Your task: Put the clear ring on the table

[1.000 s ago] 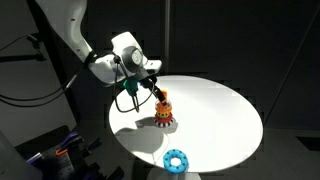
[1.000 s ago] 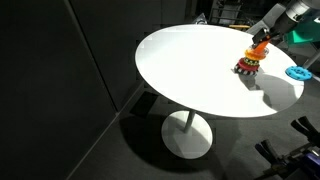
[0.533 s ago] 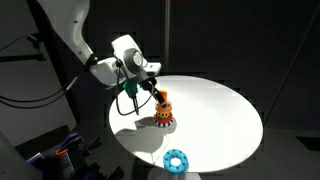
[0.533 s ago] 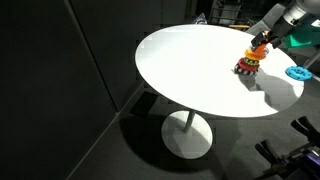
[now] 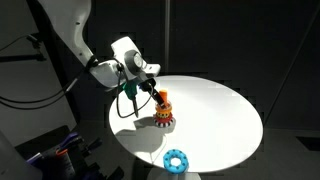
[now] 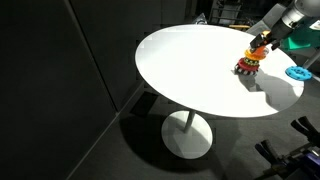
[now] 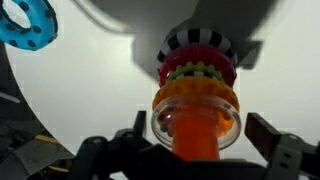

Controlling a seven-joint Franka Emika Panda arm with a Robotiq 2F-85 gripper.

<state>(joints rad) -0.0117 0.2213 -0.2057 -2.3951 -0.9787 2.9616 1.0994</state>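
Note:
A ring-stacking toy (image 5: 164, 112) stands on the round white table (image 5: 220, 115), which also shows in an exterior view (image 6: 190, 70). In the wrist view the clear ring (image 7: 226, 126) sits topmost on the toy's orange peg, above orange, green-red and striped rings. My gripper (image 7: 200, 135) is open, with one finger on each side of the clear ring and a small gap at both. In both exterior views the gripper's fingertips are just below the toy's top (image 6: 247, 62).
A blue ring (image 5: 176, 159) lies flat on the table near its edge, apart from the toy; it also shows in the wrist view (image 7: 27, 22) and in an exterior view (image 6: 298, 72). The surroundings are dark, with black curtains behind.

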